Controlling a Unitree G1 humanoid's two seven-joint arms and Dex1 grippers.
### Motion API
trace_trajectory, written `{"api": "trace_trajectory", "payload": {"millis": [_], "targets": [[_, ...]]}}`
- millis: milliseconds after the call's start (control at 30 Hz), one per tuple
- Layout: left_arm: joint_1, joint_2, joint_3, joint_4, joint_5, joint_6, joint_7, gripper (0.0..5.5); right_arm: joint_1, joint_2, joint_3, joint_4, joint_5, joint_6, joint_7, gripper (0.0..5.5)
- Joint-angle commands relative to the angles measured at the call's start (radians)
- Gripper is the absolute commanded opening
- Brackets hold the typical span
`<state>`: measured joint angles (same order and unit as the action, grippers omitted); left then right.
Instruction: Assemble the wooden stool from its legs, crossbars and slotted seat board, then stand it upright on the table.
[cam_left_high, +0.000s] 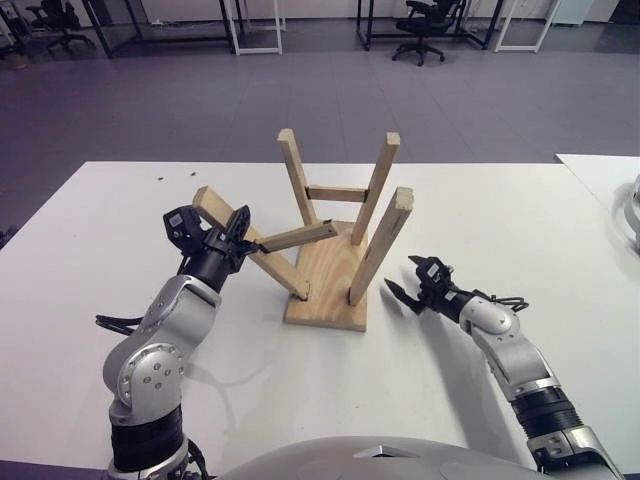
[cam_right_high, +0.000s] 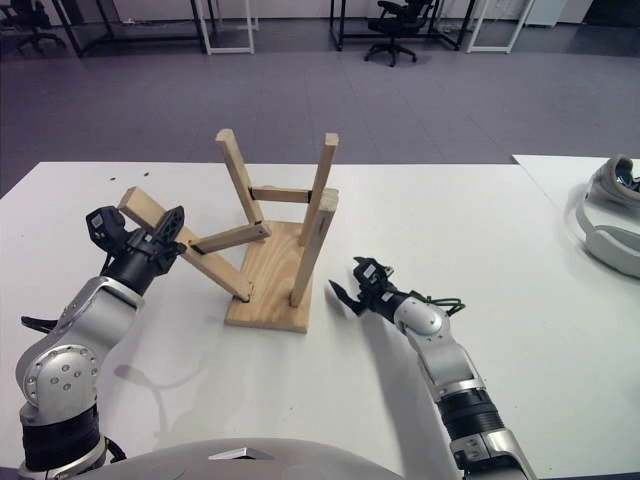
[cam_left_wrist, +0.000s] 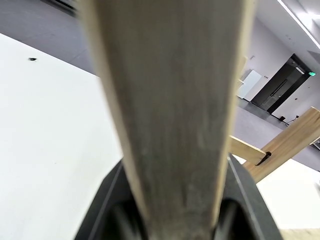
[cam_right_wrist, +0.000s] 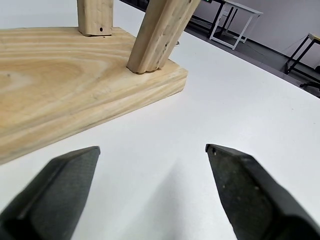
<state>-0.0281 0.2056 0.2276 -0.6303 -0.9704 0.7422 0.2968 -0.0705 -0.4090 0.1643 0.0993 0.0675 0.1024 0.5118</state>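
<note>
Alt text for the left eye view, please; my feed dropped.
Upturned stool on the white table, resting on its seat board. The left tool is shut on the tilted near-left leg; the right tool is open beside the seat board.

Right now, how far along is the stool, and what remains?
Done: three legs stand in the seat board, upside down; a crossbar joins the far pair. In hand: left gripper shut on the leaning leg. Left: straighten it, then turn all upright.
</note>
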Motion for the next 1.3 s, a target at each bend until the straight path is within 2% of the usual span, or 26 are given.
{"api": "trace_trajectory", "payload": {"millis": [33, 233, 367, 500, 600, 700, 767, 867, 933, 1000, 1067, 1167, 1300], "targets": [[0.008, 0.038, -0.045, -0.029, 0.045, 0.074, 0.041, 1.01, 0.008, 0.021, 0.003, -0.003, -0.028, -0.004, -0.022, 3.96], [0.046, 0.077, -0.165, -0.047, 0.216, 0.098, 0.044, 1.01, 0.002, 0.030, 0.015, -0.035, -0.081, 0.007, -0.046, 3.96], [0.037, 0.054, -0.256, -0.047, 0.299, 0.122, 0.067, 1.01, -0.005, 0.041, 0.018, -0.093, -0.095, 0.025, -0.057, 3.96], [0.039, 0.037, -0.248, -0.034, 0.333, 0.135, 0.072, 1.01, 0.045, 0.044, -0.012, -0.193, -0.058, 0.017, -0.045, 3.96], [0.019, 0.027, -0.245, -0.035, 0.354, 0.158, 0.096, 1.01, 0.033, 0.067, -0.211, -0.357, 0.167, 0.100, -0.065, 3.96], [0.019, 0.043, -0.290, -0.068, 0.413, 0.191, 0.115, 1.01, -0.072, 0.027, -0.380, -0.464, 0.359, 0.221, -0.096, 3.96], [0.019, 0.058, -0.321, -0.081, 0.455, 0.212, 0.119, 1.02, -0.152, 0.010, -0.432, -0.529, 0.448, 0.296, -0.135, 3.96], [0.009, 0.055, -0.338, -0.082, 0.503, 0.234, 0.122, 1.03, -0.221, 0.036, -0.439, -0.687, 0.609, 0.387, -0.208, 3.96], [0.003, 0.035, -0.339, -0.073, 0.516, 0.243, 0.120, 1.03, -0.289, 0.070, -0.389, -0.797, 0.715, 0.453, -0.291, 3.96], [-0.002, 0.011, -0.335, -0.060, 0.523, 0.247, 0.121, 1.03, -0.389, 0.101, -0.276, -0.836, 0.688, 0.576, -0.423, 3.96], [-0.007, -0.028, -0.330, -0.048, 0.526, 0.252, 0.126, 1.03, -0.461, 0.062, -0.104, -0.838, 0.527, 0.719, -0.531, 3.96], [-0.003, -0.074, -0.316, -0.042, 0.526, 0.259, 0.127, 1.03, -0.550, 0.031, 0.072, -0.832, 0.368, 0.886, -0.623, 3.96], [0.016, -0.115, -0.314, -0.059, 0.547, 0.269, 0.128, 1.03, -0.715, -0.104, 0.314, -0.855, 0.196, 1.049, -0.590, 3.96]]}}
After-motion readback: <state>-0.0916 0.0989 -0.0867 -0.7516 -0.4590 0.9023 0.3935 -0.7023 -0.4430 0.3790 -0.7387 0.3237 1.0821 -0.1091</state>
